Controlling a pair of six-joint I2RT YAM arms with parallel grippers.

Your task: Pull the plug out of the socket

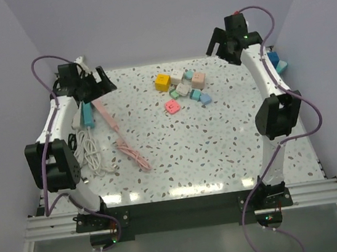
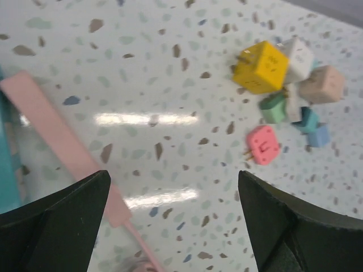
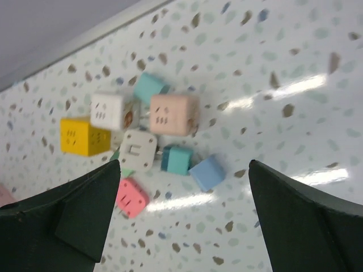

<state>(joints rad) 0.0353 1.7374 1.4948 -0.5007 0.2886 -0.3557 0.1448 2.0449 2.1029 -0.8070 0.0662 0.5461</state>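
A: Starting at the fingers, what does the left gripper have hold of?

B: Nothing. Its two dark fingers stand spread wide, and only speckled tabletop shows between them. The gripper hangs above the table, well to the left of the yellow cube.

A: And the right gripper?

B: It reads the same. Its fingers are wide apart and empty. It is raised over the far edge, well to the right of the yellow cube.

A: Where does the socket lie?

B: The pink power strip lies flat on the table, left of the yellow cube. Its pink cable trails toward the arm bases.

A: And the plug?

B: A pink plug lies loose on the tabletop, just nearer the arms than the yellow cube. Its prongs show in the left wrist view, and it is well apart from the strip. Whether it is the task's own plug cannot be told.

A: What else sits around the yellow cube?

B: A white cube and a beige cube sit just to its right, bunched with small teal and blue ones. Farther left than the pink strip lie a teal power strip and coiled white cables.
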